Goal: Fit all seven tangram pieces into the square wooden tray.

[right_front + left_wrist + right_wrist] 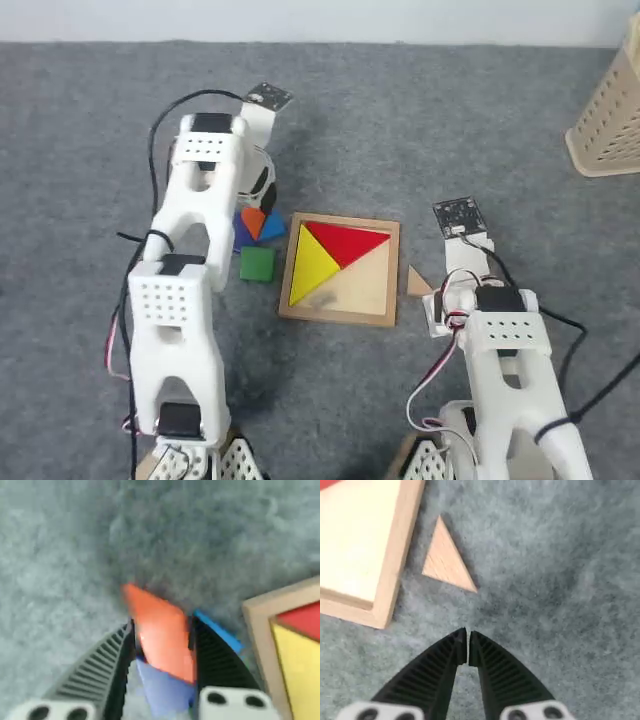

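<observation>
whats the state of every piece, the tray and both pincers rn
left pincer: shut on orange piece
right pincer: shut, empty
tray: partly filled
red triangle: in tray
yellow triangle: in tray
green square: flat on carpet, outside tray
wooden triangle: flat on carpet, beside tray
blue piece: outside tray, partly hidden
purple piece: outside tray, by orange piece

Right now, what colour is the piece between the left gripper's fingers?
It's an orange piece, clearest in the left wrist view.

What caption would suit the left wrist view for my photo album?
Left end effector clamped on an orange piece, beside the wooden tray holding a red piece and a yellow piece.
</observation>
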Robot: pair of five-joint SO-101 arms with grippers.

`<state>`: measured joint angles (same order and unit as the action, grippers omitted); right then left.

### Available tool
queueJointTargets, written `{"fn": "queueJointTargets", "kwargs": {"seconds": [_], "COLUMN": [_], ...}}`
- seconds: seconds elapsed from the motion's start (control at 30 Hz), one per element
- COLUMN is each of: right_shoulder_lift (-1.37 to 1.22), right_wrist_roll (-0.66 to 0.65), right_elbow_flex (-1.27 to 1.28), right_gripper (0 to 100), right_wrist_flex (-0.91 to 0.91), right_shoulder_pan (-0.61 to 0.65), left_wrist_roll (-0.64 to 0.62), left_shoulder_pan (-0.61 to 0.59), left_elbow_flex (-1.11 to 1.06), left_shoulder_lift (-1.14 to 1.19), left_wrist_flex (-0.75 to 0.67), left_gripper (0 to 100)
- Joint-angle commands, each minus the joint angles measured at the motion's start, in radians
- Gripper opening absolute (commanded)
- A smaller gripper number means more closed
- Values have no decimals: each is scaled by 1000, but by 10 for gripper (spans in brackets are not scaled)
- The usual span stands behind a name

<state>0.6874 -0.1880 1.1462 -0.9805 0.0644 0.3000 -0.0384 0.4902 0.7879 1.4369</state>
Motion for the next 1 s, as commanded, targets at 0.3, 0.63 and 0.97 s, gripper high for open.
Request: {"fn": "queueJointTargets", "kwargs": {"seconds": [0.3,0.63,0.97], "right_shoulder_lift": [-8,-8,-8], "right_wrist_roll": [-15,-15,-15], "right_elbow_flex": [-8,-6,-6], "right_gripper": [7,7,7], "right_wrist_flex": [16,16,15], "right_shoulder_pan": [2,2,2], "left_wrist_roll": [25,129,133], "left_shoulder_pan": [-3,-11,-5], "left_elbow_flex": [53,219,50], "left_shoulder_lift": [51,64,64], "left_wrist_flex": [55,216,87], "left_gripper": [152,192,151]}}
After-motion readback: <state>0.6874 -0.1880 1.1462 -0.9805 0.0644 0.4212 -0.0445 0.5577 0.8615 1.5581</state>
